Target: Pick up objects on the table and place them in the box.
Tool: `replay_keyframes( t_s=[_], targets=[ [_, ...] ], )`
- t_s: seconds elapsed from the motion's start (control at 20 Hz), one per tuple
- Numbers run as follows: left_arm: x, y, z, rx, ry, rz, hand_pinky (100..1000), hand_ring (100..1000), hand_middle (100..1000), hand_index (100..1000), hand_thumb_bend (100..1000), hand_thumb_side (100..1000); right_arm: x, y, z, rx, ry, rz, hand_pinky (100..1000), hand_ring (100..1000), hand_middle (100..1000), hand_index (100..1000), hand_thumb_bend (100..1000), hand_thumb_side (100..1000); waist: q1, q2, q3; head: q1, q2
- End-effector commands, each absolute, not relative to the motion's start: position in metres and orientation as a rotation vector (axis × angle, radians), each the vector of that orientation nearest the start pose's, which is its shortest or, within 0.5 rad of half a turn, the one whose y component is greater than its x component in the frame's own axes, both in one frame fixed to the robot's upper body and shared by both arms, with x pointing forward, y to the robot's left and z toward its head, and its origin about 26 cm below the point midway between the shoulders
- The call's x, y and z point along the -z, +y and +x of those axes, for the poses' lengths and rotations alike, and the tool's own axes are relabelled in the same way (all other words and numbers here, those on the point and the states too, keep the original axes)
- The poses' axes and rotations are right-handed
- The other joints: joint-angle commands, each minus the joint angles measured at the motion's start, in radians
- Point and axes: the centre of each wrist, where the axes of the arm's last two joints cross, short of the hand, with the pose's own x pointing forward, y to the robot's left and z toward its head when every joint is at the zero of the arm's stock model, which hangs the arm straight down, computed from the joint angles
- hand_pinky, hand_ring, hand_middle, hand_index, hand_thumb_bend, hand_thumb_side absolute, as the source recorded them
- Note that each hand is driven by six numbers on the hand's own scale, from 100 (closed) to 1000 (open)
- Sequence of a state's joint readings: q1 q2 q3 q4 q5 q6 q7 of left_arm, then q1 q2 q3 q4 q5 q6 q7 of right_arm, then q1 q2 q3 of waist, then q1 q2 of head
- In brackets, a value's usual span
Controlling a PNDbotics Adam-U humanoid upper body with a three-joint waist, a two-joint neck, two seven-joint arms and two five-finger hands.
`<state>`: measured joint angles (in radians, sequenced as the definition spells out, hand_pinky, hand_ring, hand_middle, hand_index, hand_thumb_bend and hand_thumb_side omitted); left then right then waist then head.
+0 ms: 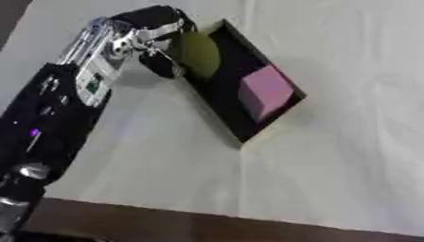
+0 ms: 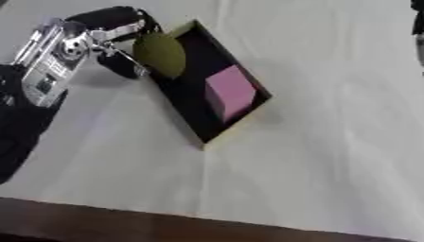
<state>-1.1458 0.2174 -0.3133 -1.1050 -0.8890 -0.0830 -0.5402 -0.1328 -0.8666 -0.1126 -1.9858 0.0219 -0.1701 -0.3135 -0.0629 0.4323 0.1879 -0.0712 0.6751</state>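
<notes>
A shallow black box lies askew on the pale table. Inside its near end sits a pink cube. My left hand comes in from the left on its black and silver arm and is at the box's far end. Its fingers curl round an olive-green round object, which hangs over the far part of the box. Whether that object touches the box floor I cannot tell. A dark sliver at the upper right edge of the right eye view may be my right hand.
The pale tablecloth spreads wide to the right of and in front of the box. The table's dark brown front edge runs along the bottom. My left forearm covers the table's left side.
</notes>
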Motion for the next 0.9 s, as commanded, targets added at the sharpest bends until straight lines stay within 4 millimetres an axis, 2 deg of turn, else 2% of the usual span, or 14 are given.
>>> replay_keyframes(
  t_s=[0.05, 0.2, 0.3, 0.45, 0.65, 0.7, 0.9],
  targets=[
    [-0.283, 0.101, 0.458, 1.756, -1.684, 0.784, 796, 754, 714, 820, 225, 246, -0.25, -0.363, 0.272, -0.57, -2.354, -0.815, 823, 727, 663, 767, 100, 684, 0.002, -0.023, -0.003, 0.002, -0.008],
    [-0.286, 0.102, 0.457, 1.759, -1.718, 0.801, 871, 854, 840, 923, 365, 501, -0.249, -0.362, 0.272, -0.565, -2.352, -0.812, 822, 727, 662, 766, 100, 685, 0.003, -0.023, 0.0, -0.005, -0.007],
    [-0.29, 0.104, 0.455, 1.758, -1.738, 0.823, 897, 886, 870, 945, 425, 540, -0.248, -0.363, 0.271, -0.561, -2.35, -0.81, 822, 727, 662, 765, 100, 686, 0.003, -0.023, 0.002, -0.01, -0.006],
    [-0.297, 0.108, 0.45, 1.752, -1.768, 0.868, 906, 895, 876, 947, 438, 534, -0.247, -0.363, 0.271, -0.556, -2.349, -0.808, 822, 727, 662, 765, 100, 685, 0.002, -0.025, 0.004, -0.018, -0.005],
    [-0.323, 0.118, 0.431, 1.671, -1.897, 0.882, 906, 892, 871, 942, 343, 513, -0.247, -0.364, 0.271, -0.544, -2.354, -0.811, 822, 727, 662, 765, 100, 682, 0.001, -0.024, 0.01, -0.032, -0.01],
    [-0.332, 0.122, 0.424, 1.638, -1.944, 0.884, 901, 882, 859, 933, 278, 509, -0.246, -0.364, 0.27, -0.541, -2.356, -0.813, 822, 727, 662, 765, 100, 680, 0.0, -0.023, 0.012, -0.036, -0.011],
    [-0.367, 0.144, 0.379, 1.493, -2.152, 0.874, 889, 860, 833, 912, 124, 540, -0.246, -0.366, 0.27, -0.535, -2.372, -0.823, 822, 729, 661, 766, 100, 672, -0.002, -0.022, 0.021, -0.048, -0.014]
  ],
)
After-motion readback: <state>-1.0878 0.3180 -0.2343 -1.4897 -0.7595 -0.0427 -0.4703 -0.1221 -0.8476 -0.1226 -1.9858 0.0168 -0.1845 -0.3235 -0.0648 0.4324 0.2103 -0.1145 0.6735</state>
